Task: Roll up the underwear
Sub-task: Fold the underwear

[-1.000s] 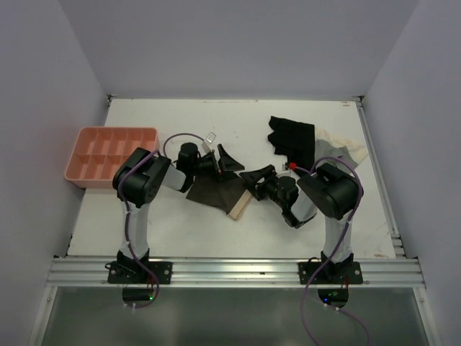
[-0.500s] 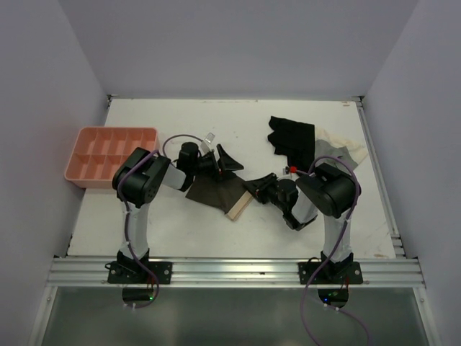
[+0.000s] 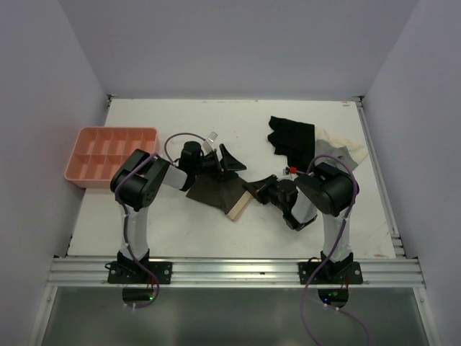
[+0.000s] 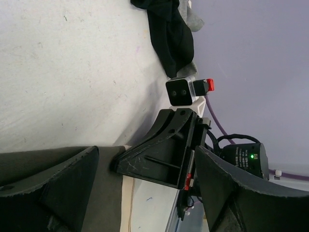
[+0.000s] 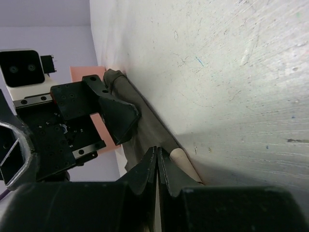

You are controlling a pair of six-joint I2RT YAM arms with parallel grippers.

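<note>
At centre, underwear [image 3: 215, 191] left-right, waistband [image 3: 239, 205] rightward, right jaws pinching it, left jaws spread

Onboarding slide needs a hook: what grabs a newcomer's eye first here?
The dark brown underwear at centre, both pincers on it: the right pincer pinched shut on its beige-trimmed edge, the left pincer open above its far side. Next, the pink tray at the left edge and the black garment far right.

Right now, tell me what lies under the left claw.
The far edge of the underwear lies under the open left claw, spread on the white table. Whatever the fabric covers cannot be seen.
</note>
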